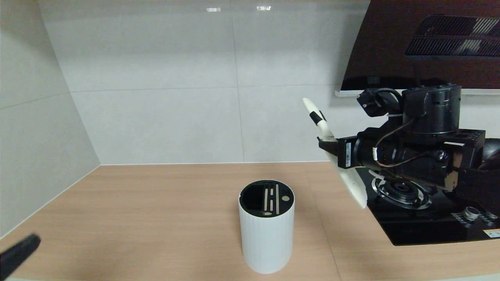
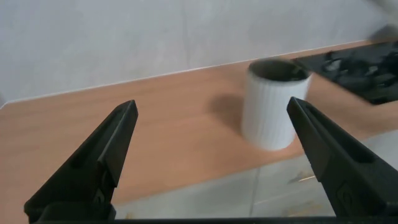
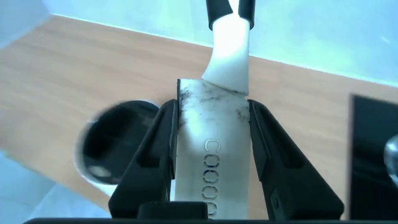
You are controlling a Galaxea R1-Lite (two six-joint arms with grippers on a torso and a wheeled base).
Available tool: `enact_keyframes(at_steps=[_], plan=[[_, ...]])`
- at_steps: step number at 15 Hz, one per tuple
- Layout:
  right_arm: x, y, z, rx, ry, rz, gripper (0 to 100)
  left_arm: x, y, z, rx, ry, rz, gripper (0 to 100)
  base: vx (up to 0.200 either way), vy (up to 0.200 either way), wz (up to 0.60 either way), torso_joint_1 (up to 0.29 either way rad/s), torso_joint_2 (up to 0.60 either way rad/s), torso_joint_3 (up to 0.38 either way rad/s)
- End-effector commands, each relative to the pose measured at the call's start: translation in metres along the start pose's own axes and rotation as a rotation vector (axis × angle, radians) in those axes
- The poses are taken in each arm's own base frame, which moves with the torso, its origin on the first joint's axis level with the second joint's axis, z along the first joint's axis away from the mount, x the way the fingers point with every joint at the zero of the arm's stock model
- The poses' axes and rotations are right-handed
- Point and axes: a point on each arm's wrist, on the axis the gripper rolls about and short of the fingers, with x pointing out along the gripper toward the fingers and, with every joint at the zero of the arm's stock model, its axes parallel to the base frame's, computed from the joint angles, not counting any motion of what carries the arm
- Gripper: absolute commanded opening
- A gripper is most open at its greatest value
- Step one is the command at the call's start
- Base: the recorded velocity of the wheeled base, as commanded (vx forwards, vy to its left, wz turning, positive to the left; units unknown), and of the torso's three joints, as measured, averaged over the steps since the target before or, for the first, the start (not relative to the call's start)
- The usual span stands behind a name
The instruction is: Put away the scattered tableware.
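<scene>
One white knife [image 1: 351,181] is in play, and it hangs in the air on the right, over the left edge of the black hob [image 1: 414,224]. The right gripper [image 1: 332,147] is clamped across the flat of the blade. The handle slants up and to the left, and the tip points down toward the hob's edge. The white cylindrical knife holder [image 1: 266,234] stands on the wooden counter [image 1: 156,210], left of the knife and well apart from it. Its black top shows a wide opening on the left and narrow slots [image 1: 271,199] on the right.

Trouble I'd watch for starts with the grip, which is on smooth blade rather than handle, so the knife could swivel or slide between the fingers as the arm swings over. The blade is also tilted, while the slots look to run straight down. If it arrives at that slant, the tip will likely catch a slot's rim and jam. It could also shove the holder, which looks light enough to tip or skid toward the near edge.

The left gripper [image 2: 211,109] sits low at the near left with its fingers spread wide and nothing in them, so it isn't steadying the holder.
</scene>
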Motion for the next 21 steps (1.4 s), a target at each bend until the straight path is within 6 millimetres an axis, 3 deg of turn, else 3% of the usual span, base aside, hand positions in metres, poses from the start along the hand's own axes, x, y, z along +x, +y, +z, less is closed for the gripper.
enact_keyframes(at_steps=[1, 2, 5, 6, 10, 15, 21], plan=[[-0.003, 0.015, -0.001, -0.010, 0.001, 0.045, 0, 0.120, 0.016, 0.059, -0.098, 0.106, -0.131, 100, 0.000, 0.000, 0.00, 0.000, 0.00, 0.000], [-0.005, 0.028, -0.007, -0.022, 0.017, 0.080, 0, 0.153, -0.004, 0.052, -0.204, 0.146, -0.242, 100, 0.000, 0.000, 0.00, 0.000, 0.00, 0.000], [-0.006, 0.056, -0.016, -0.012, 0.046, 0.156, 0, 0.208, -0.051, 0.014, -0.369, 0.241, -0.384, 100, 0.000, 0.000, 0.00, 0.000, 0.00, 0.000], [-0.007, 0.061, -0.018, -0.002, 0.051, 0.166, 0, 0.215, -0.058, 0.008, -0.394, 0.225, -0.393, 100, 0.000, 0.000, 0.00, 0.000, 0.00, 0.000], [-0.016, 0.083, -0.023, 0.022, 0.060, 0.204, 0, 0.223, -0.091, -0.015, -0.514, 0.224, -0.491, 100, 0.000, 0.000, 0.00, 0.000, 0.00, 0.000], [-0.020, 0.089, -0.023, 0.026, 0.050, 0.196, 0, 0.227, -0.097, -0.010, -0.702, 0.254, -0.563, 100, 0.000, 0.000, 0.00, 0.000, 0.00, 0.000], [-0.030, 0.103, -0.028, 0.013, 0.061, 0.250, 0, 0.243, -0.101, -0.021, -0.704, 0.235, -0.524, 100, 0.000, 0.000, 0.00, 0.000, 0.00, 0.000]])
